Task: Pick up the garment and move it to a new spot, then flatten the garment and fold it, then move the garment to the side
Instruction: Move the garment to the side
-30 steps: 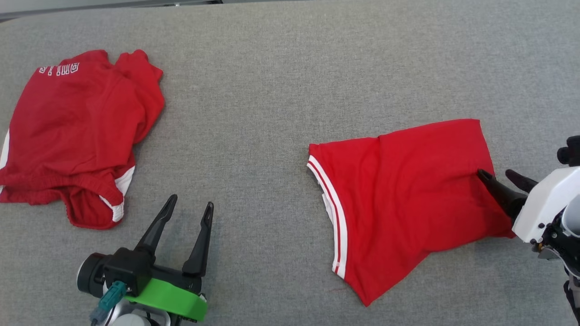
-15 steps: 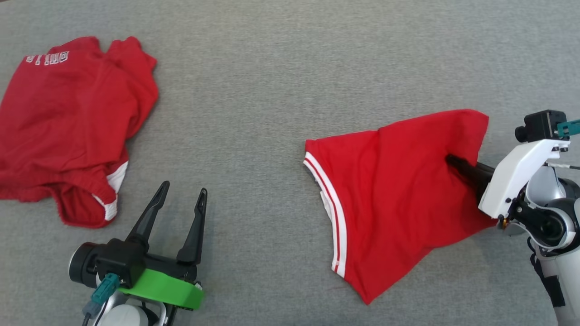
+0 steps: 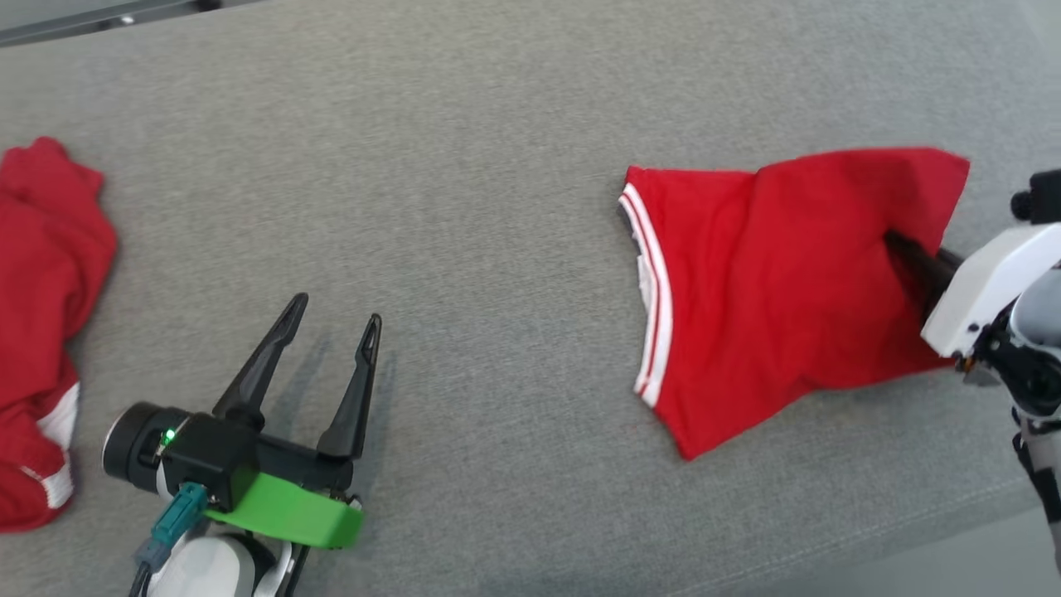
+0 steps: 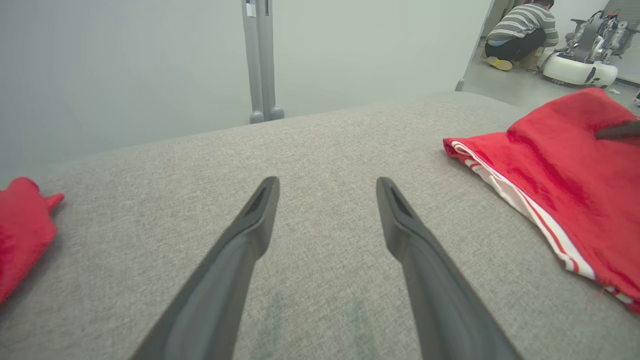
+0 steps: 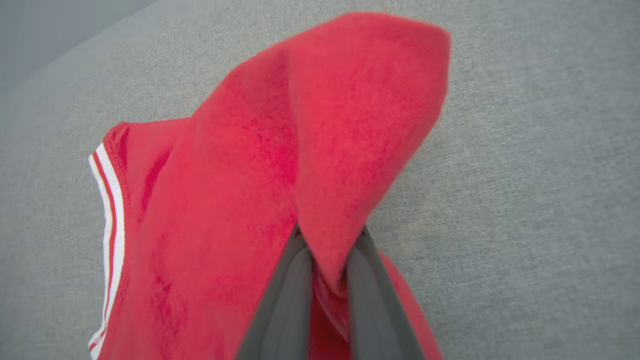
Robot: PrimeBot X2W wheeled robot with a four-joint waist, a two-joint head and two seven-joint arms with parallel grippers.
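Note:
The garment is a red piece with a white-striped hem, lying on the grey padded table at the right. Its right edge is bunched and raised off the surface. My right gripper is shut on that raised edge; in the right wrist view the cloth drapes over the pinching fingers, hiding their tips. My left gripper hovers open over bare table at the lower left, nothing between its fingers. The left wrist view has the garment off to its right.
A second red garment lies crumpled at the table's left edge. The table's front edge runs close below the held garment. Beyond the table stand a grey post and a crouching person.
My right gripper has gone from open to shut on the garment's right edge and pulled the garment rightward. The head camera has turned right. The left gripper stays open.

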